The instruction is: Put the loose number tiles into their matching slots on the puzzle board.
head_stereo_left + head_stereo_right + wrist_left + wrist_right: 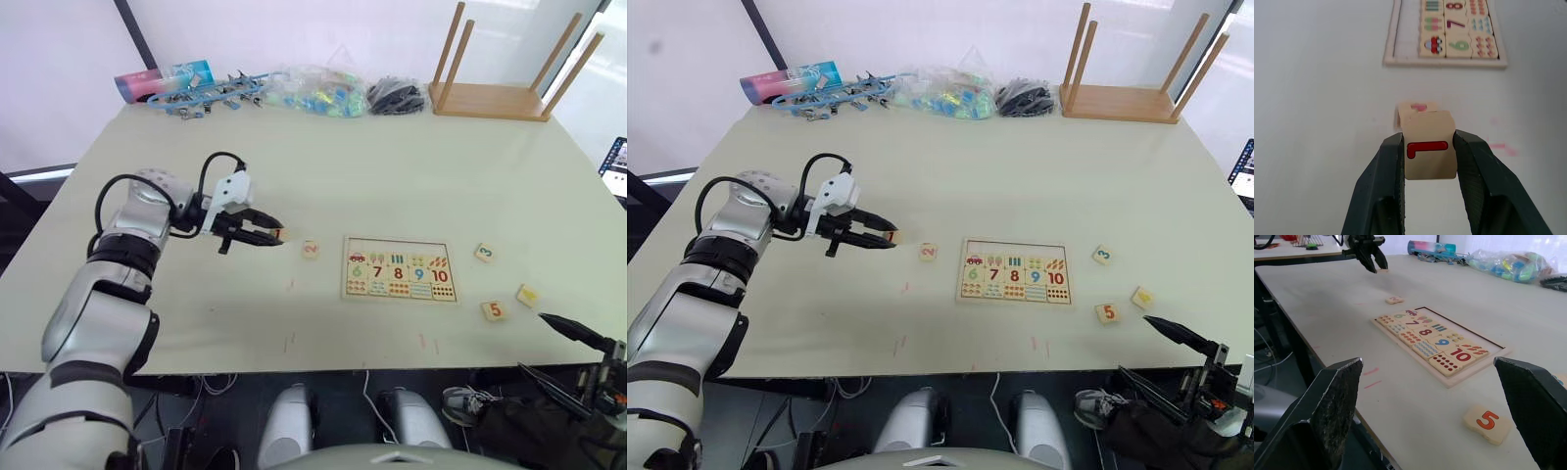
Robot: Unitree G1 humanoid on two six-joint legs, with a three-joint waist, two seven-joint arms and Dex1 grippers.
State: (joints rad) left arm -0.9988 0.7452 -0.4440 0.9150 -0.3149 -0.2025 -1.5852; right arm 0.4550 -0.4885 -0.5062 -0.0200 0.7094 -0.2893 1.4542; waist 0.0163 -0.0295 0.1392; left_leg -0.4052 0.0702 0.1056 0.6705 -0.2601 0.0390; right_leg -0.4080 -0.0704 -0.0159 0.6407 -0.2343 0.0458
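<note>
The left hand (1429, 156), two black fingers on a silver arm, pinches a small pale wooden tile printed with a red 1 (1429, 146) between its fingertips, held just above the tabletop (392, 176) to the left of the flat light wooden puzzle board (400, 269). The right hand (1430, 411) hangs at the near right corner with its fingers spread wide and nothing between them.

On the pale tabletop, a tile with a pink 2 (311, 250) lies between the left hand and the board. To the right of the board lie a tile with a green 3 (484, 253), a tile with an orange 5 (495, 310) and a tile with a yellow digit (528, 295). The board's lower rows hold numbers 6 to 10 with counting pictures.

Along the far edge sit a pink-and-blue tube (162, 78), a clear bag of coloured pieces (318, 90), a black bundle (396, 96) and an upturned wooden stool (500, 83).
</note>
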